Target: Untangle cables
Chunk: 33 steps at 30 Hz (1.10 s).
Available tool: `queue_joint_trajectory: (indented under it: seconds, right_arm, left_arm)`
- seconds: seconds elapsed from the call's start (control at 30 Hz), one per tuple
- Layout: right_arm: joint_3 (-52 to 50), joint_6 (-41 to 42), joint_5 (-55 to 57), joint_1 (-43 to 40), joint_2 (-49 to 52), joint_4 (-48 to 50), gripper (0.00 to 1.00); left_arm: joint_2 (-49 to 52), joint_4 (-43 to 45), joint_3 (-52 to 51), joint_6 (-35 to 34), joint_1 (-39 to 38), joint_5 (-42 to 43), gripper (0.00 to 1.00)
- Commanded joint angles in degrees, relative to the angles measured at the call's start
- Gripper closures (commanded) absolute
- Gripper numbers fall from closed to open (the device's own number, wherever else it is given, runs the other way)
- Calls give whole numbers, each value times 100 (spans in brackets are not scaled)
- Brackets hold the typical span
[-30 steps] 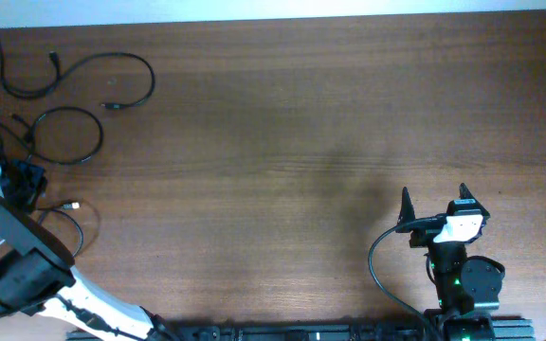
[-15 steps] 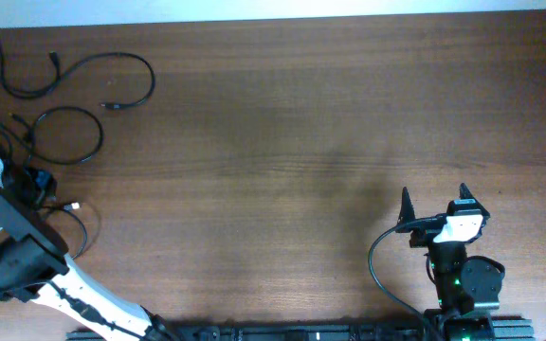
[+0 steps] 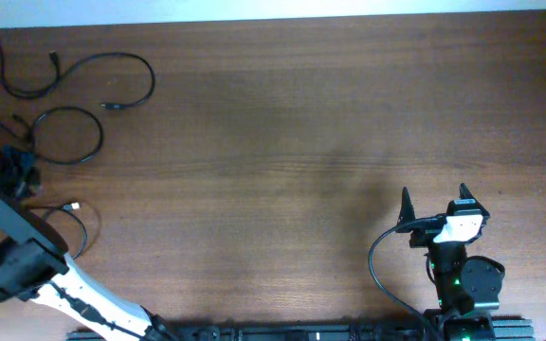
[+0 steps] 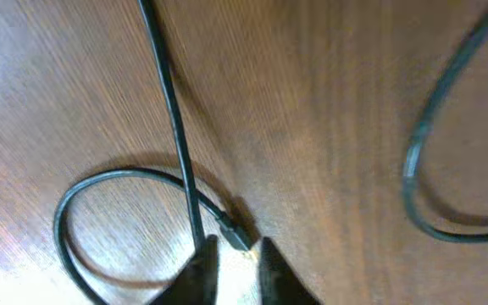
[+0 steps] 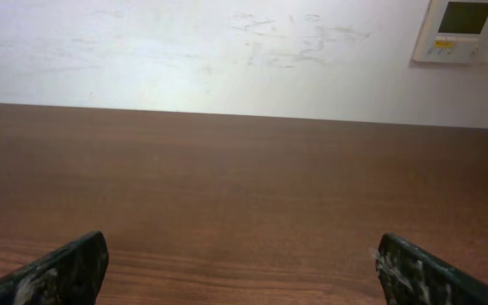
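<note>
Several thin black cables lie at the table's far left: one long curl (image 3: 131, 64), one closed loop (image 3: 64, 135), and one with a white-tipped plug (image 3: 72, 205). My left gripper (image 3: 19, 173) hangs low over them. In the left wrist view its fingertips (image 4: 237, 264) stand a narrow gap apart with the end of a small plug between. The rest of the plug (image 4: 235, 235) lies just ahead of the tips. A cable (image 4: 172, 119) runs down to the left fingertip, and another cable (image 4: 413, 178) curves at the right. My right gripper (image 3: 434, 194) is wide open and empty (image 5: 240, 263).
The wooden table (image 3: 282, 142) stretches from the cables to the right arm. A white wall (image 5: 227, 51) with a small control panel (image 5: 464, 25) stands beyond the far edge.
My left gripper has moved a little toward the far edge, nearer the closed loop. The cables have barely shifted. The right arm has not moved.
</note>
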Motion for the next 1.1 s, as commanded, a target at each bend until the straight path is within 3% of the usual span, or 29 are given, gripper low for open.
queue_joint_trajectory:
  seconds: [0.0, 0.1, 0.4, 0.53, 0.63, 0.77, 1.07]
  right_arm:
    - [-42, -20, 31, -22, -37, -20, 2]
    - [-42, -20, 31, -22, -37, -20, 2]
    - [-42, -20, 28, -22, -37, -20, 2]
    - [-42, -22, 31, -22, -37, -20, 2]
    - [-42, -20, 28, -20, -37, -20, 2]
    - [-42, -20, 31, -22, -37, -20, 2]
    - [-42, -20, 31, -22, -37, -20, 2]
  left_arm:
    - [42, 306, -518, 31, 20, -26, 91]
    - [42, 581, -905, -210, 35, -33, 99]
    - [39, 951, -876, -157, 37, -181, 93]
    - [39, 343, 120, -31, 35, -184, 93]
    - [42, -22, 293, -39, 83, -426, 93]
    - [52, -50, -39, -256, 175, -573, 99]
    - [57, 721, -876, -267, 170, -90, 99]
